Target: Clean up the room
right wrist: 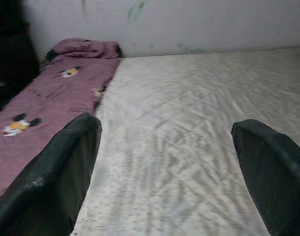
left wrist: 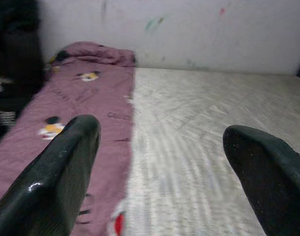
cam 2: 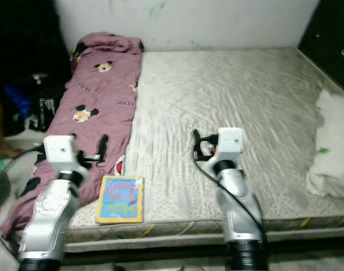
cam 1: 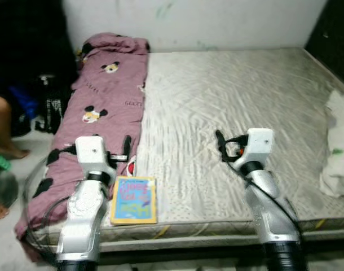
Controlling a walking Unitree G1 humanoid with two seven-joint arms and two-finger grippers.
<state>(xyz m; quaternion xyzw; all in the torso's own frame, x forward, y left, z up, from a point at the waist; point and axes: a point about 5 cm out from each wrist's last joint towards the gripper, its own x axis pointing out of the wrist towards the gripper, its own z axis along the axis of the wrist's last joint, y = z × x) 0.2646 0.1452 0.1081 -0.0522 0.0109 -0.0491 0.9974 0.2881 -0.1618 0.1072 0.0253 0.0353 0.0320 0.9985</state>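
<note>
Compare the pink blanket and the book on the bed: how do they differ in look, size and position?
The blanket is soft pink cloth with cartoon mouse prints; the book is a flat, stiff rectangle with a bright blue and yellow cover. The blanket is far larger, running along the mattress's left side up to the wall; the book lies small at the near edge. The blanket droops over the side; the book rests wholly on top. Both lie on the mattress, untouched.

Flat, even indoor light, fairly bright on the mattress [cam 1: 228, 113]. Dark corners at ten and two o'clock. Soft blur throughout; wrist views blurred most, though the fingers [left wrist: 56, 182] are fairly sharp.
</note>
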